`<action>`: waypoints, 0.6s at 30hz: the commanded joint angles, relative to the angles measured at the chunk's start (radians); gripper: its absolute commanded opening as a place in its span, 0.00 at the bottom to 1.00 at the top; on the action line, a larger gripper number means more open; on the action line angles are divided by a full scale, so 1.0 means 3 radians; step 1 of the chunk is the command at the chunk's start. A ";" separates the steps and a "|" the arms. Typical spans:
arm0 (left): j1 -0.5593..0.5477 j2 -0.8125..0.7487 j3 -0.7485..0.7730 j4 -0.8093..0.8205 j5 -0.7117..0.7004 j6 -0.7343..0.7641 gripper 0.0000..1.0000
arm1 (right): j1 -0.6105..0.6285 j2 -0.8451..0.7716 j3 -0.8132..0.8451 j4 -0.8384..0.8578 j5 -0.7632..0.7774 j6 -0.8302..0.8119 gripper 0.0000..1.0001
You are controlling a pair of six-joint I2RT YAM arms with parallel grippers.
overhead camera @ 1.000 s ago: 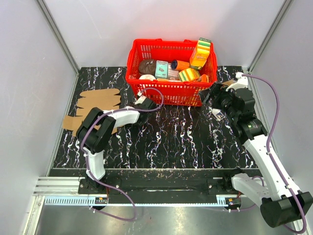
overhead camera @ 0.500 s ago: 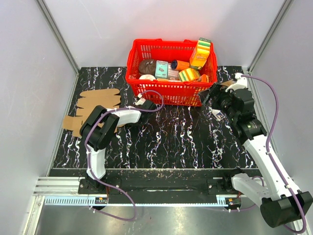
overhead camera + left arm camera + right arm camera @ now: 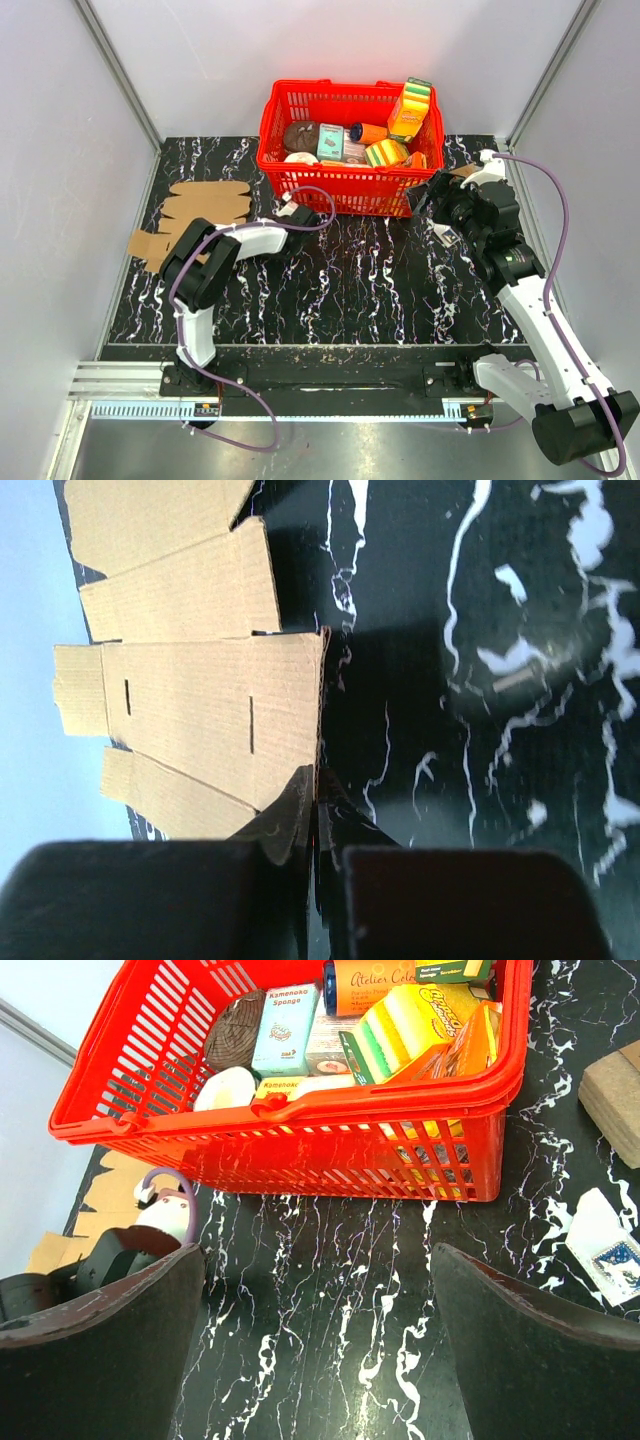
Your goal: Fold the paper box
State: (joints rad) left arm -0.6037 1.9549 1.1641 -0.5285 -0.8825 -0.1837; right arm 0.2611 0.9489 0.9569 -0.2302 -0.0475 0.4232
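Note:
The paper box lies as a flat brown cardboard cut-out with several flaps on the black marbled table at the far left. It also shows in the left wrist view. My left gripper is folded back over the box's near right part. In the left wrist view the left gripper is shut on the box's right edge, which stands thin between the fingers. My right gripper hovers by the red basket's front right corner. In its wrist view the right gripper is wide open and empty above bare table.
A red basket full of groceries stands at the back middle and shows in the right wrist view. A small brown carton and a white sachet lie right of it. Grey walls close in left, right and back.
My left arm has shifted slightly to the right with the box's edge in its fingers, and the cardboard's near left part has shifted a little. The right arm has not moved.

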 commanded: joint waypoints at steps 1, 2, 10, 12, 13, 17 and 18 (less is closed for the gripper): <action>-0.0191 -0.0492 -0.0137 -0.0181 0.0098 -0.0032 0.00 | 0.0009 -0.0070 0.0133 0.0021 0.0030 -0.0040 0.99; -0.0252 -0.0559 -0.0173 -0.0237 0.0124 -0.0042 0.00 | 0.0009 -0.0070 0.0159 -0.0004 0.0051 -0.0035 0.99; -0.0774 -0.1065 -0.0306 -0.0973 0.0344 -0.0451 0.00 | 0.0009 -0.0095 0.0313 -0.0137 0.0143 -0.0076 1.00; -0.0881 -0.1193 -0.0306 -0.1147 0.0441 -0.0553 0.00 | 0.0009 -0.0105 0.0348 -0.0189 0.0143 -0.0092 0.99; -0.0938 -0.1239 -0.0301 -0.1239 0.0482 -0.0599 0.00 | 0.0009 -0.0105 0.0364 -0.0204 0.0143 -0.0097 0.99; -0.1127 -0.1418 -0.0260 -0.1597 0.0696 -0.0773 0.00 | 0.0009 -0.0131 0.0405 -0.0240 0.0235 -0.0092 0.99; -0.1168 -0.1464 -0.0245 -0.1689 0.0763 -0.0814 0.00 | 0.0009 -0.0136 0.0420 -0.0255 0.0230 -0.0087 0.99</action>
State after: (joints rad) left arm -0.9180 1.5826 1.0794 -0.8860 -0.7361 -0.3534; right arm 0.2611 0.9314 1.0283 -0.2909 -0.0082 0.4122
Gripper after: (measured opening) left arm 0.027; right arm 0.993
